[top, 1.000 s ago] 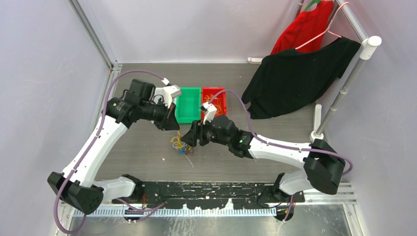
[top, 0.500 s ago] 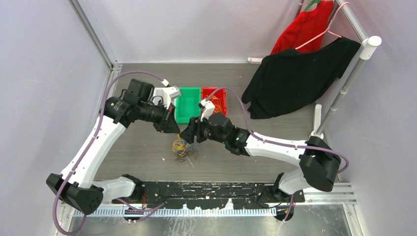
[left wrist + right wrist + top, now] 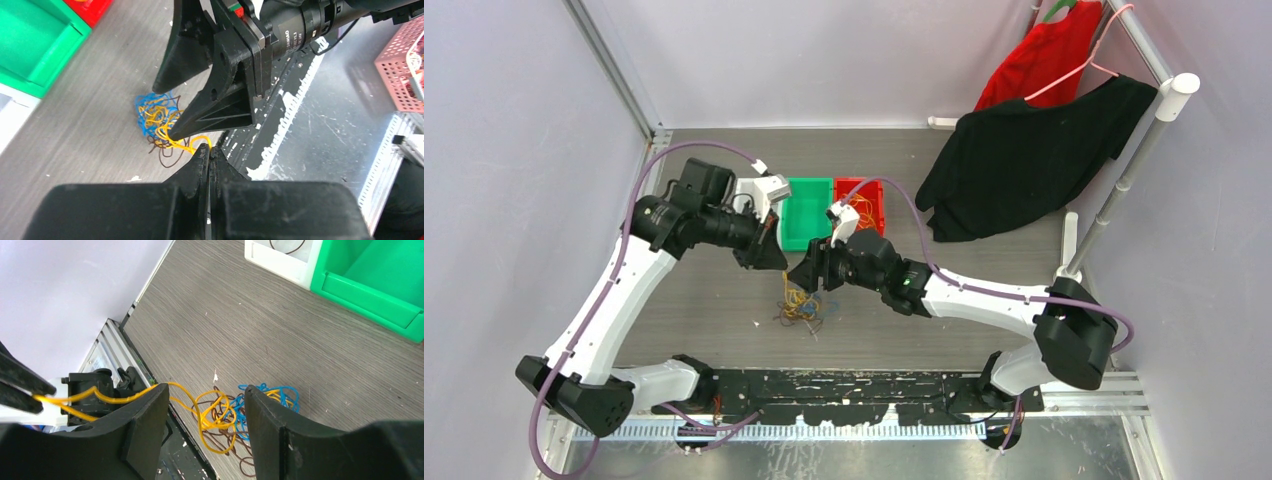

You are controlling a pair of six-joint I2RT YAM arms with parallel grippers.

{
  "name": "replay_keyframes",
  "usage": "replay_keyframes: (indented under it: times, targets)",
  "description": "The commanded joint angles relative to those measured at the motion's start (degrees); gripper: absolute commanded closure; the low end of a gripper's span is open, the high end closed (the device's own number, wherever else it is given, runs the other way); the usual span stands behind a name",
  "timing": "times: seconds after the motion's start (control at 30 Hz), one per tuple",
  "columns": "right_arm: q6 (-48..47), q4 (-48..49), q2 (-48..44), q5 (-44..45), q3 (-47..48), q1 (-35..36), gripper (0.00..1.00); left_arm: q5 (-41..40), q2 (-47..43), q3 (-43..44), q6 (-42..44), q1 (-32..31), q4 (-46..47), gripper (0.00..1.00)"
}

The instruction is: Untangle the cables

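On the grey wood-grain table (image 3: 724, 310), in front of the green bin (image 3: 807, 212) and the red bin (image 3: 864, 203), the cables (image 3: 802, 308) are seen as a loose heap just below the two gripper heads. No clear long axis is shown by the heap itself; a blue strand (image 3: 150, 112) and a dark brown strand (image 3: 166, 159) are coiled in it. One orange-yellow strand (image 3: 187, 145) is drawn out of it. In the top view, this strand runs up and to the left, from the heap toward the left arm's tips.

Compared with a second ago, the heap is found slightly nearer the arm bases and more spread out. The right arm's head has been shifted a little toward the bins, and the left arm a little to the left.

The left gripper (image 3: 210, 155) is pressed fully closed, with the orange-yellow strand pinched at its tips. The right gripper (image 3: 202, 390) is held partly apart above the heap. The drawn-out strand is crossed by one of its fingers (image 3: 200, 122), whose tip appears to touch it, but nothing is clamped between the jaws.
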Motion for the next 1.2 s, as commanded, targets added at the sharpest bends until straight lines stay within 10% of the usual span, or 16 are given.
replay_keyframes:
  times: [0.0,0.8,1.17]
  targets:
    - [-0.15,-0.21,-4.09,0.06,0.26,0.32,0.38,-2.57,-1.32,4.64,4.53,0.21,-0.43,1.00]
    - [-1.69,2.27,-2.31,-1.25,1.38,0.77,0.35,-3.15,-1.17,8.67,5.20,0.13,-2.07,1.00]
    - [-4.08,3.35,5.46,13.55,8.24,3.79,0.38,0.17,-0.25,13.20,2.97,0.03,-4.05,1.00]
